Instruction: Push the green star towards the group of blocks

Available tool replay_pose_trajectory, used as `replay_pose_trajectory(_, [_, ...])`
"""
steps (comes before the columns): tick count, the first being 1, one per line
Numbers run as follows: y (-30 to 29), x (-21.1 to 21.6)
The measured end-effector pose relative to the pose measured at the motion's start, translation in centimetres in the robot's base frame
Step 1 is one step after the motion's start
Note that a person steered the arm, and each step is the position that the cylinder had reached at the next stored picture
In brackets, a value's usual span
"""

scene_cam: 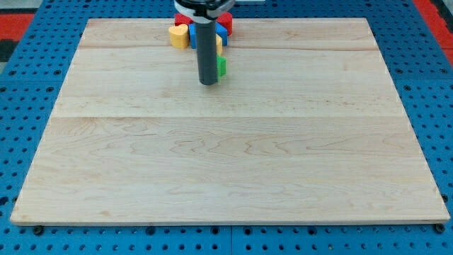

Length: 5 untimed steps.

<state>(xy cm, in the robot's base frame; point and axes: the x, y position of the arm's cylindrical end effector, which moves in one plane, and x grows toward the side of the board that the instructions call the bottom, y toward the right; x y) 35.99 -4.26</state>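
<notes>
My tip [208, 82] rests on the wooden board near the view's top centre. A green block [221, 66], mostly hidden behind the rod so its shape cannot be made out, touches the rod's right side. Just above it sits the group of blocks: a yellow heart-like block [179, 35] at the left, a red block [225, 19] and a blue block [221, 30] at the right, and a small yellow piece [219, 45] beside the rod. The rod covers the middle of the group.
The wooden board [226, 156] lies on a blue perforated base [28, 85]. The group of blocks sits close to the board's top edge.
</notes>
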Motion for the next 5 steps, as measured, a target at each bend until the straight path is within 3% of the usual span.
replay_pose_trajectory(3, [8.4, 0.2])
replay_pose_trajectory(5, [4.0, -2.4])
